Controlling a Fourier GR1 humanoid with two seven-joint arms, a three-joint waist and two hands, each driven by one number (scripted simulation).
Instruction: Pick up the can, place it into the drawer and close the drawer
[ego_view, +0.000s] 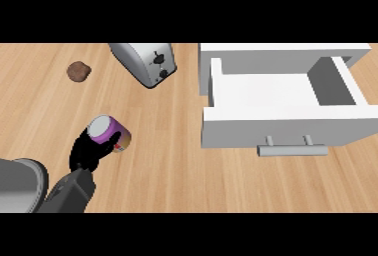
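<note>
Can (110, 132) first: it stands on the counter (184, 175) at the left, purple-sided with a pale lid and an orange patch low down, the left hand (90, 150) curled round its lower side. I'd judge it rigid, fairly light and smooth enough to slip, so the mid-wall is the place to hold. Further back lie a brown lump (78, 71) and a toaster (144, 63). To the right, well apart, the white drawer (284, 125) is pulled open, handle (291, 149) forward. No right hand shows.
</note>
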